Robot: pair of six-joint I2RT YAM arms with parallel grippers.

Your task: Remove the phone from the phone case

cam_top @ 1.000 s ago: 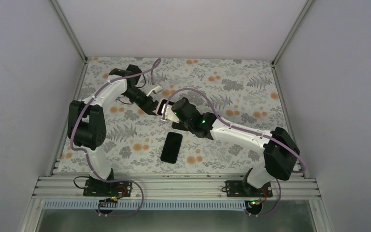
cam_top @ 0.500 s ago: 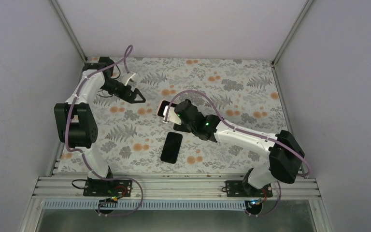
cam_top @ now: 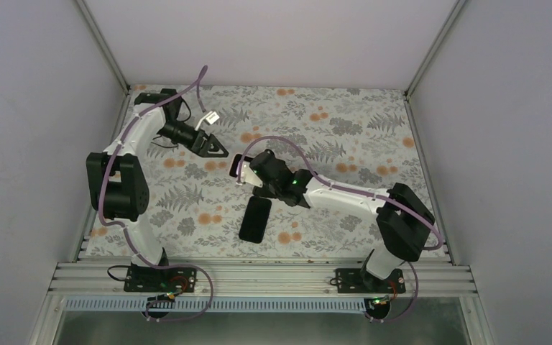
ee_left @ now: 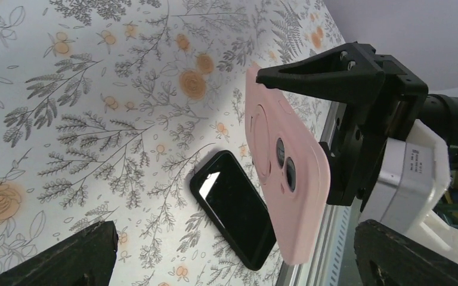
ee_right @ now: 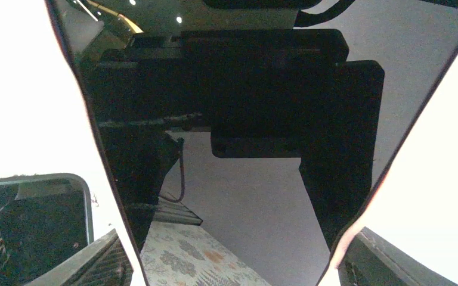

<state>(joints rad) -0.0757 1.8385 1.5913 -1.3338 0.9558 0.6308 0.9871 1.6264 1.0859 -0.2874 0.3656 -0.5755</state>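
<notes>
Since a sec ago the L end effector has pulled away from the case toward the far-L corner. It now hangs released, jaws spread wide, nothing btw them. The R end effector has dipped slightly and is clamped on the pink phone case, holding it on edge, clear of the desk. A glossy black face mirroring the wrist hardware fills the R wrist view, so I judge the phone is prob. still seated in the case, though I can't be sure. A second, black phone lies flat on the desk right under the R end effector.

Risks: it's a one-arm hold, so if the grip creeps, the case could twist or drop onto the black phone below. A hurried return by the L end effector could knock the case loose.

Room: there's plenty of bare desk beyond and R of the R end effector. The near rail sits close in front of the black phone. The L end effector is well clear of the L wall, w/ open space around it.
</notes>
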